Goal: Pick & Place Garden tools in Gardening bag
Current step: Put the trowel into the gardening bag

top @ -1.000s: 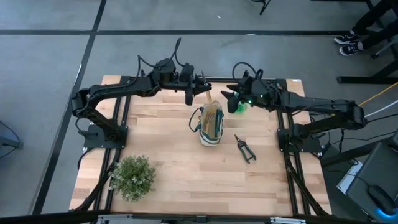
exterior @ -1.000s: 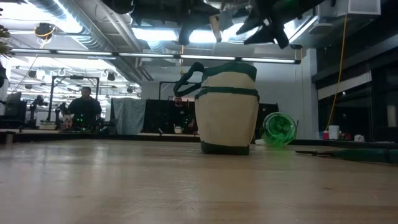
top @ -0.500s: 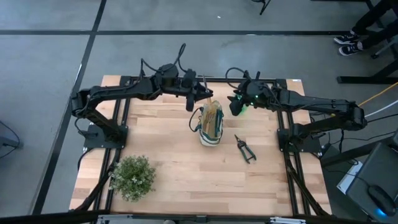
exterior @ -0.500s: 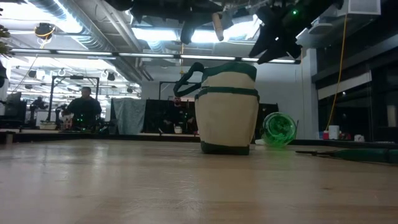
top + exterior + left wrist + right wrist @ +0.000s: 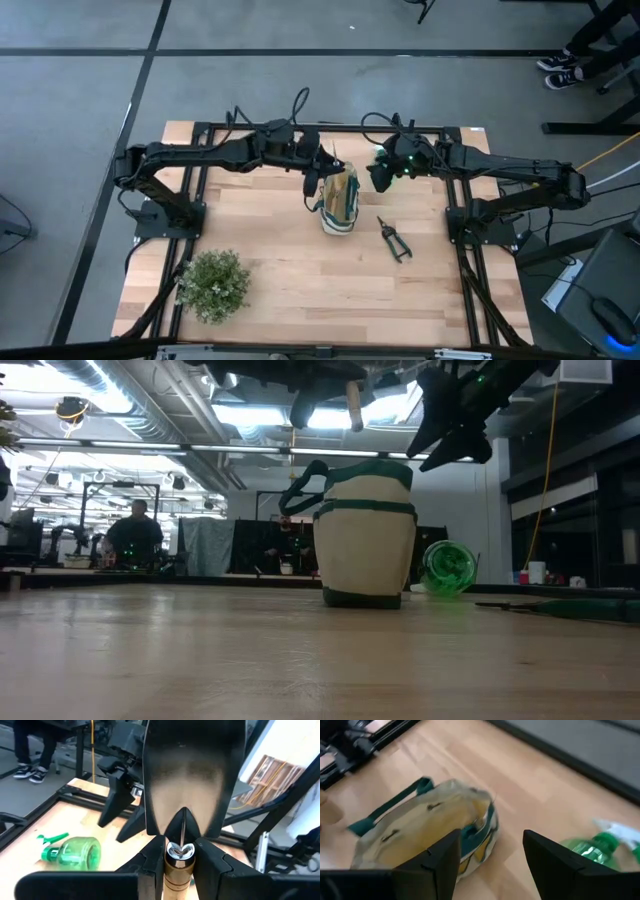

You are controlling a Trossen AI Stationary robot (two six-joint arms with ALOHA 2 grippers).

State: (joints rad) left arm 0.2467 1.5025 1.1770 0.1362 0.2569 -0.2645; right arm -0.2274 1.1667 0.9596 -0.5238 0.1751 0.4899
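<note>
The cream gardening bag [image 5: 340, 198] with green trim stands upright on its base mid-table; it also shows in the low view [image 5: 365, 535]. My left gripper [image 5: 322, 168] hovers just far-left of the bag's mouth, shut on the trowel [image 5: 190, 775]. My right gripper [image 5: 380, 178] is open and empty, raised between the bag and the green spray bottle [image 5: 447, 567], which lies on its side on the table. The dark pruning shears [image 5: 393, 238] lie flat to the right of the bag. The mini rake is out of view. My left gripper pinches the trowel between its two fingers [image 5: 152, 865] at the metal collar [image 5: 180, 854], where the blade joins the wooden shaft. The blade reaches out past the fingertips. The trowel is lifted clear, above the height of the bag's rim [image 5: 353, 405].
A bushy potted plant [image 5: 213, 283] stands near the front left corner. Bare wooden table [image 5: 300, 290] lies in front of the bag. Black frame rails [image 5: 400, 127] run along the table's far edge and sides. A person sits in the room far behind the table [image 5: 135, 535].
My left gripper has carried the trowel toward the table's near edge, closing on the bag's mouth. My right gripper has moved a little toward the near edge beside the bag and tipped its fingers downward, staying open. The bag, bottle and shears have kept still.
</note>
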